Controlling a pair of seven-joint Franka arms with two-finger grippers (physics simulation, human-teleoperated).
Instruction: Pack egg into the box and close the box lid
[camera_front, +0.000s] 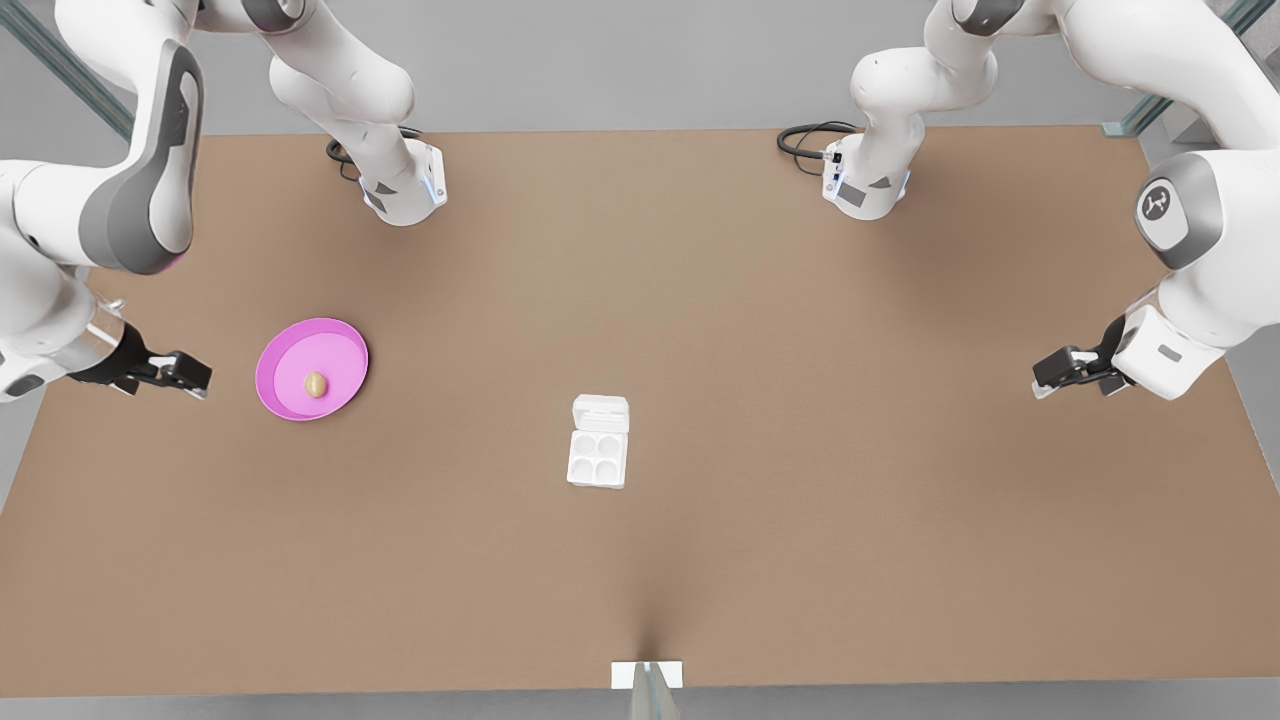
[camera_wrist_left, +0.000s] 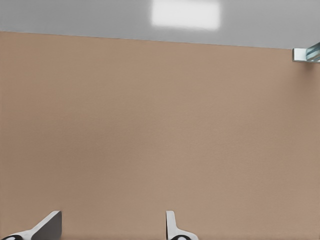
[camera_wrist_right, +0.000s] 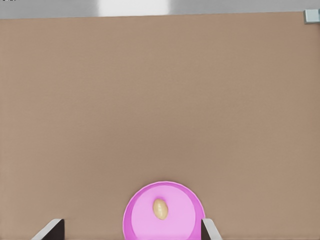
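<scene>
Two arms: one at each side of the brown bench (camera_front: 760, 420), both waiting above it.
Right gripper (camera_front: 190, 377): on the front view's left, just beside the pink plate (camera_front: 311, 368) – fingers spread wide apart, holding nothing.
Right wrist view: both fingertips (camera_wrist_right: 50, 229) far apart, with the plate (camera_wrist_right: 187, 200) and the egg (camera_wrist_right: 160, 208) between them and a bit farther off.
Left gripper (camera_front: 1048, 378): on the front view's right, well apart from the box (camera_front: 598, 456) – fingers open too, nothing between them.
Left wrist view: two fingertips (camera_wrist_left: 47, 226) with a wide gap, bare bench (camera_wrist_left: 160, 125) past them.
Egg (camera_front: 315, 384): tiny, tan-brown, lying near the middle of the pink plate, not touched by any gripper.
Plate: round, pink, flat on the bench, on the front view's left side.
Box: small, white, square, near the middle of the bench, well apart from the plate; four round cups, all with nothing in them.
Box lid (camera_front: 600, 412): plain white flap, swung open, joined to the box on the side nearer the arm bases.
Black cables (camera_front: 808, 140): curled on the bench beside the arm bases at the far edge.
White block (camera_front: 646, 674): small, at the near edge of the bench, in the middle.
</scene>
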